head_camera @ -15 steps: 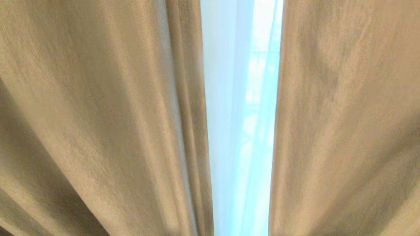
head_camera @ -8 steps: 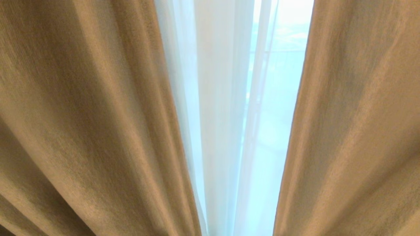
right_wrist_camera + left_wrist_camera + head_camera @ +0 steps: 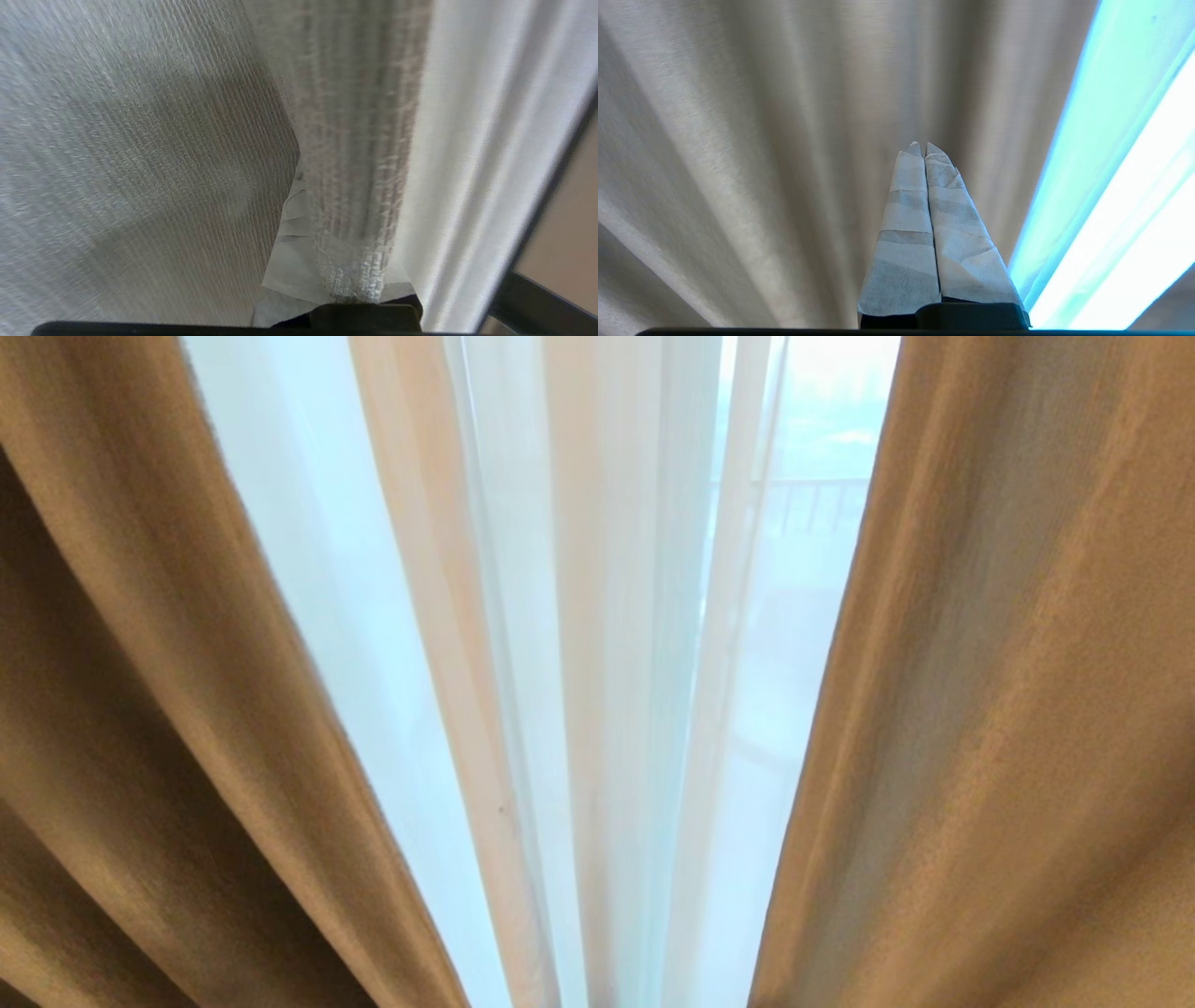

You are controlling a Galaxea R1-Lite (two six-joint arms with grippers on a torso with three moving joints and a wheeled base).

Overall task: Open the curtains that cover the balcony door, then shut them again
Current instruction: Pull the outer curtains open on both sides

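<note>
curtains: I see the tan drapes point(image 3: 1008, 709) parted on the head view, sheer white layer point(image 3: 579, 663) hanging in the gap
balcony door: dark frame edge point(image 3: 537, 261) just beside the sheer
right gripper: point(image 3: 327, 280) fingers pinched together on a drape fold
left gripper: point(image 3: 920, 148) fingers pressed together, empty, near drape folds

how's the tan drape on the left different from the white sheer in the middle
The tan drape is opaque woven cloth in thick folds; the white sheer is thin and lets daylight and a railing show through. The drape sweeps aside toward the left edge; the sheer hangs across the gap. Both hang in vertical folds.
</note>
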